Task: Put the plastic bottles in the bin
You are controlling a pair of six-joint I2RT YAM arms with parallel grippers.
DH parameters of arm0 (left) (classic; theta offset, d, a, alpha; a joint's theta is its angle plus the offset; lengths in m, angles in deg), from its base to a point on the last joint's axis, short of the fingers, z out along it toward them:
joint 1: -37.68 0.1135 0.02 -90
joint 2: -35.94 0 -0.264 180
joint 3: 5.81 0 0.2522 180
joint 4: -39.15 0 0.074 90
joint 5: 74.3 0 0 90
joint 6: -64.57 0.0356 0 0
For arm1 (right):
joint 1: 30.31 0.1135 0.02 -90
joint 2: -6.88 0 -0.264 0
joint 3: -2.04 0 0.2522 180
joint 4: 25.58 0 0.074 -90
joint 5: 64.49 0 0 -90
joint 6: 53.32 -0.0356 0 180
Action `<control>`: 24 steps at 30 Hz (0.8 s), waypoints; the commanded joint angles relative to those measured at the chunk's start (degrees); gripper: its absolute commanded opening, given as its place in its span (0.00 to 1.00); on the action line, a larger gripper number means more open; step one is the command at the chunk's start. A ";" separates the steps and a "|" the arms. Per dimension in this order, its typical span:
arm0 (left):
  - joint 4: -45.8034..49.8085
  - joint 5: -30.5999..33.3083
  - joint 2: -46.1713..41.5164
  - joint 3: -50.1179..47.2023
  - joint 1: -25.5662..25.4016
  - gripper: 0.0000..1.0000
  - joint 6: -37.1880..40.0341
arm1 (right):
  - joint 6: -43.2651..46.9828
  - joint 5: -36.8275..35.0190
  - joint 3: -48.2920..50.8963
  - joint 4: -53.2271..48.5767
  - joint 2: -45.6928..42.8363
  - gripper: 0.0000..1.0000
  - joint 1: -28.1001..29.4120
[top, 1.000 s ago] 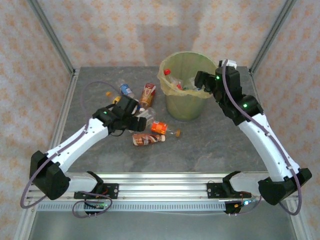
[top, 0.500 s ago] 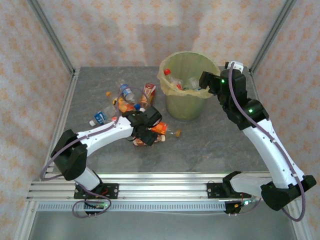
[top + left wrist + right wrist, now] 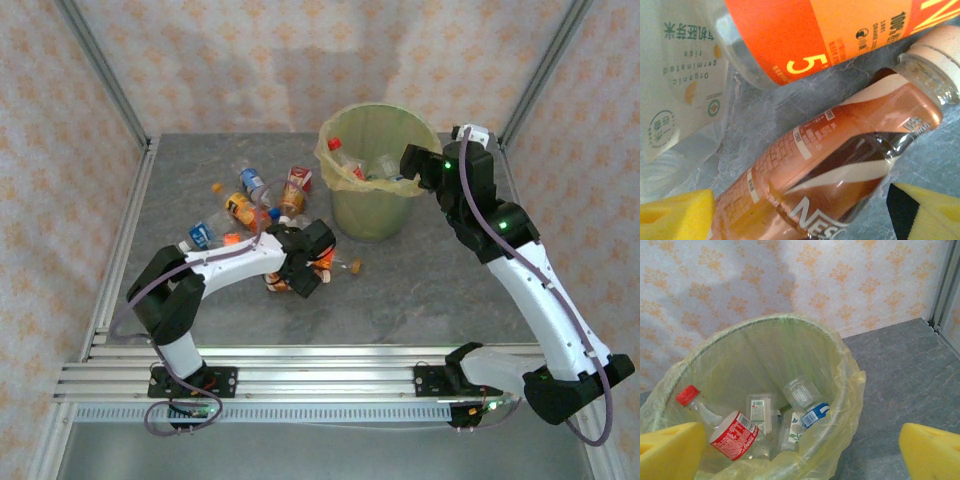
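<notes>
- The left gripper [image 3: 300, 268] sat low over the grey table [image 3: 430, 290], in front of the bin [image 3: 375, 215], among bottles lying on their sides.
- In the left wrist view its yellow finger pads [image 3: 675, 215] stood spread, one at each lower corner. A brown coffee bottle [image 3: 840, 160] lay slantwise between them, cap toward the upper right.
- The right-hand pad was clear of that bottle. Whether the other pad touched it could not be told.
- An orange-labelled bottle [image 3: 815, 30] lay just beyond the brown one. A crushed clear bottle with green print [image 3: 680, 95] lay at the left of that view.
- Farther left on the table, apart from the gripper, lay five more: two other orange bottles [image 3: 240, 210], a blue-labelled bottle [image 3: 255, 184], a red-brown bottle [image 3: 297, 183] near the bin's base, and a blue-banded clear bottle [image 3: 200, 236].
- The right gripper [image 3: 408, 172] hung at the bin's right rim, level with its top. In the right wrist view its pads [image 3: 670, 450] were wide apart with nothing held — the fingers pointed toward the bin's mouth.
- The bin stood upright at the back centre of the table, lined with a translucent yellowish bag [image 3: 850, 390] folded over the rim.
- Inside it lay a red-capped Coca-Cola bottle [image 3: 735, 435], a clear bottle with a blue label [image 3: 810, 412] and a flattened bottle with a white-and-green label [image 3: 760, 410].
</notes>
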 commanded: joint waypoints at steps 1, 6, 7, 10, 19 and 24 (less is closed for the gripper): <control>0.17 0.18 0.62 0.71 -0.40 0.90 -0.79 | -0.05 -1.54 0.79 0.58 -1.37 0.99 0.24; 0.54 -1.20 0.30 -1.82 -1.25 0.88 -2.90 | -0.08 -1.53 1.27 0.93 -1.90 0.99 0.24; 0.68 -1.51 0.18 -2.35 -1.64 0.87 -3.35 | -0.11 -1.50 1.36 1.06 -1.97 0.99 0.24; 1.03 -1.52 0.03 -3.63 -2.76 0.81 -4.66 | -0.15 -1.46 1.37 1.10 -1.99 0.99 0.24; 0.47 -1.29 1.29 -5.86 -3.91 0.78 -6.27 | -0.15 -0.94 1.48 1.85 -1.82 0.99 0.24; 0.82 -0.75 2.00 -5.82 -4.56 0.76 -5.92 | -0.11 -1.05 1.66 1.72 -1.91 0.99 0.24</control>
